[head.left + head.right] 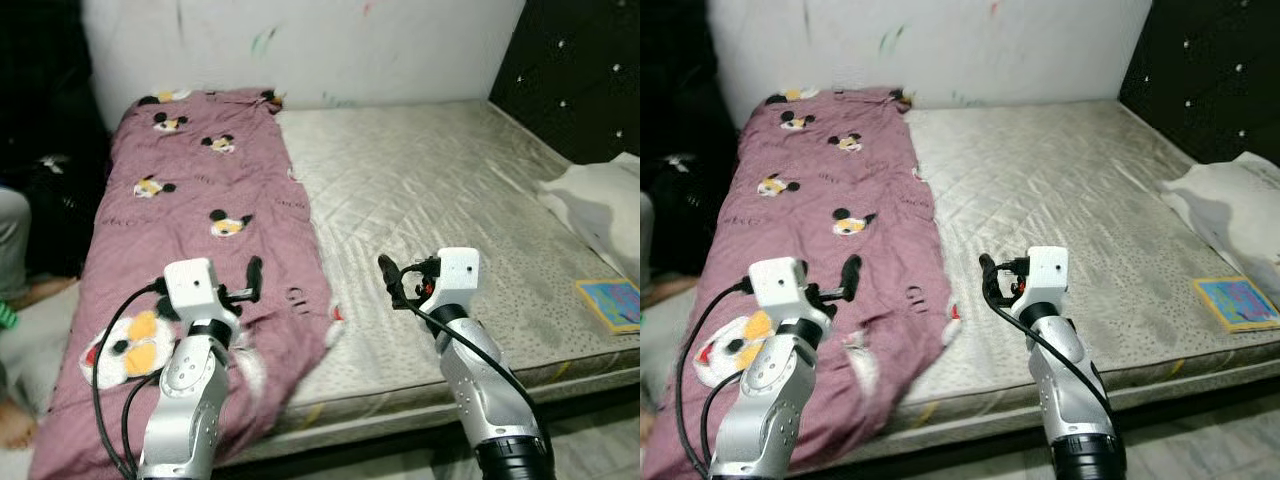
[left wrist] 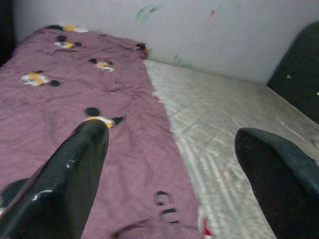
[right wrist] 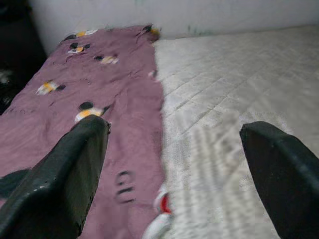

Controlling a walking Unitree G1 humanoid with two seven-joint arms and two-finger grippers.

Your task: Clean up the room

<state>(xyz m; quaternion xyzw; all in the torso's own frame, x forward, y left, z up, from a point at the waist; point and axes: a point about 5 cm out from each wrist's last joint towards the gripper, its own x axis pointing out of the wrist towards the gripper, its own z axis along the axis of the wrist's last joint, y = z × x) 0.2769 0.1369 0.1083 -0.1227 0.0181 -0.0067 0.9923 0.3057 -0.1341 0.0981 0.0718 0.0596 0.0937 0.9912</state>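
A mauve blanket (image 1: 195,230) printed with cartoon mouse heads covers the left strip of the bed (image 1: 430,200), running from the wall at the upper left of the frame down to the lower left, where its end spills over the bed's front edge. Its right edge runs down the middle of the frame, rumpled near the bottom. Right of that edge the grey quilted mattress lies bare across the centre. At the far right edge a white sheet (image 1: 600,210) is bunched up, and just below it a blue-and-yellow book (image 1: 612,303) sits close to the mattress's front corner. The left gripper (image 1: 250,280) hovers over the blanket's lower part, jaws apart. The right gripper (image 1: 392,280) hangs over bare mattress just right of the blanket's edge, jaws also apart. A person's leg (image 1: 14,250) shows at the left border.
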